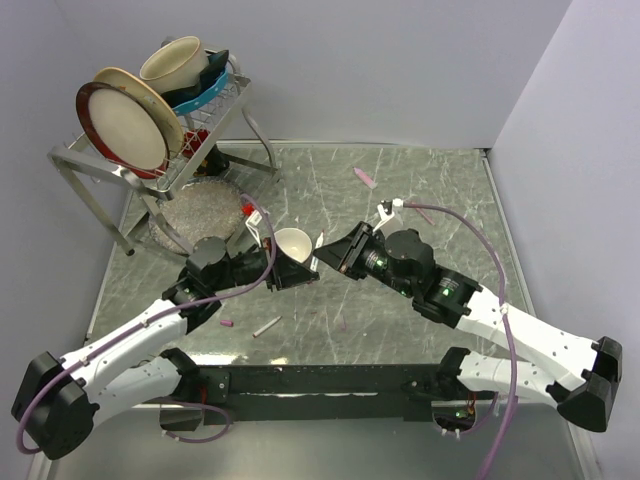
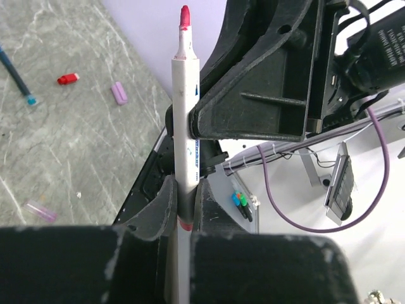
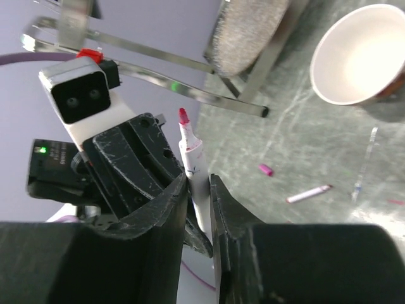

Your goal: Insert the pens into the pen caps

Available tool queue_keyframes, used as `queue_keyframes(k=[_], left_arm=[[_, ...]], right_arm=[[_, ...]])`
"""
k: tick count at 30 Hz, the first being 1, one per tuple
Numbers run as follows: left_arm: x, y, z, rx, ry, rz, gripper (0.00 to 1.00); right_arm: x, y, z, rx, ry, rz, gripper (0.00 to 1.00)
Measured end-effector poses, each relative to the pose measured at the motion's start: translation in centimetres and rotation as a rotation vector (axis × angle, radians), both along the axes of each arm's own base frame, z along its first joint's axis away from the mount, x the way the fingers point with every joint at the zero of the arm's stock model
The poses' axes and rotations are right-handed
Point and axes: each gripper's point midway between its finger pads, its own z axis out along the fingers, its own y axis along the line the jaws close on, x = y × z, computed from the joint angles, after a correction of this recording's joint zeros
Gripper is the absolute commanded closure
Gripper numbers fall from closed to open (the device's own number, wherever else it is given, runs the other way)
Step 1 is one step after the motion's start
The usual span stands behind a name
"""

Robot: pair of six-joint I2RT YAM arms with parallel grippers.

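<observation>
While both arms are meeting over the middle of the table [image 1: 420, 170], a white pen [image 2: 185, 114] with a red tip is being held upright and off the tabletop by the left gripper [image 2: 183, 197]. Its jaws are being pressed shut on the lower barrel, with the tip pointing up and away from the wrist camera. The same barrel is being flanked, just below the tip, by the fingers of the right gripper [image 3: 199, 185], which are standing narrowly on either side of it; whether they are pressing it or are just clear of it cannot be told. From overhead, the two grippers are being shown nose to nose, just beside a white bowl [image 1: 292, 243] that is sitting on the table on the left arm's side. A second white pen [image 1: 267, 326] and a pink cap [image 1: 228, 324] are lying flat on the marbled surface near the left arm, apart from each other and from both grippers. In the left wrist view, a red cap [image 2: 68, 78] and a lilac cap [image 2: 119, 93] are being shown near one another on the table, with a blue pen [image 2: 16, 75] lying just beyond them at the picture's edge. A dish rack [image 1: 80, 162] loaded with plates and a cup is standing at the far left corner.
</observation>
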Motion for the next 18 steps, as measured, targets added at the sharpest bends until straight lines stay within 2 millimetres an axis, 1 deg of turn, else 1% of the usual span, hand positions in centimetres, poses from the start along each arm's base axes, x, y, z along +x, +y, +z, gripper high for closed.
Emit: queue_keyframes(k=[4,7,11,16,18], left_arm=[[-0.2,0.1,0.8,-0.023,-0.023,-0.005,0.99],[-0.2,0.2,1.2,-0.034,-0.033,-0.003,0.99],[0.0,0.4,1.1,-0.034,-0.022,0.012,0.99],[-0.5,0.5,1.4,-0.04,-0.028,0.002,0.99],[-0.7,0.5,1.5,-0.041,-0.029,-0.005,0.99]], right_arm=[[-0.2,0.4,0.9,0.039,-0.017,-0.01,0.73],[-0.1,0.7,1.2,0.048,-0.027,-0.019,0.74],[0.1,1.2,1.0,0.038,-0.03,-0.031,0.68],[-0.9,2.5,0.3,0.022,-0.022,0.005,0.69],[-1.3,2.8,0.1,0.018,-0.021,0.018,0.82]])
